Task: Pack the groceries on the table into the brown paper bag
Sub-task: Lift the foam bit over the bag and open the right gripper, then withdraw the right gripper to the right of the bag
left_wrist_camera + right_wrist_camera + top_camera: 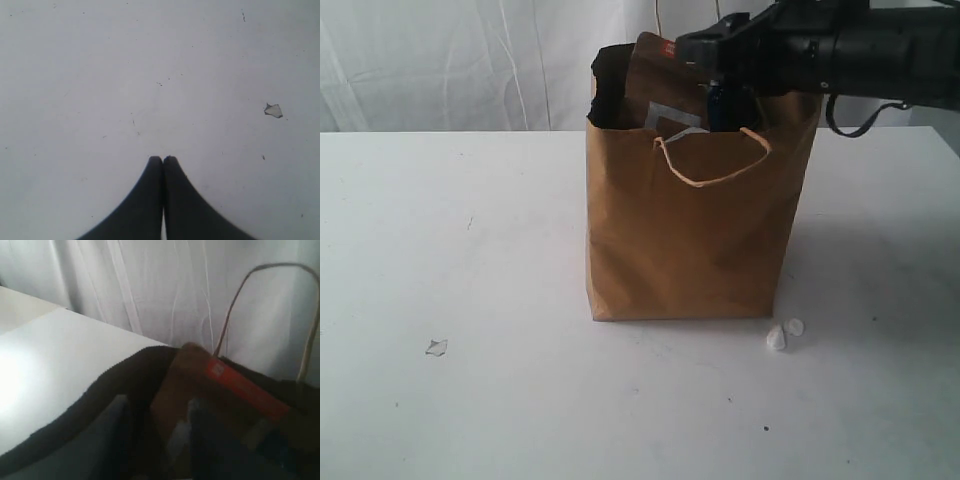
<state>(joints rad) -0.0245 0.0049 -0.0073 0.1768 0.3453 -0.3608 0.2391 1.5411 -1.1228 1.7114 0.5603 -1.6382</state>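
At the centre of the worktop [450,300], exterior view: the brown paper bag [690,230] stands upright. The brown foil pouch [665,80] pokes from its mouth under the right arm [840,50].

Left wrist view: the left gripper [163,160] is pressed together over bare worktop, apparently idle.

Right wrist view: the right gripper [160,435] has its fingers apart at the pouch's edge, likely so the pouch can settle inside.

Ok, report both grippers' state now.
Left gripper: jaws shut, holding nothing.
Right gripper: jaws apart over the brown foil pouch in the brown paper bag, apparently not gripping it.
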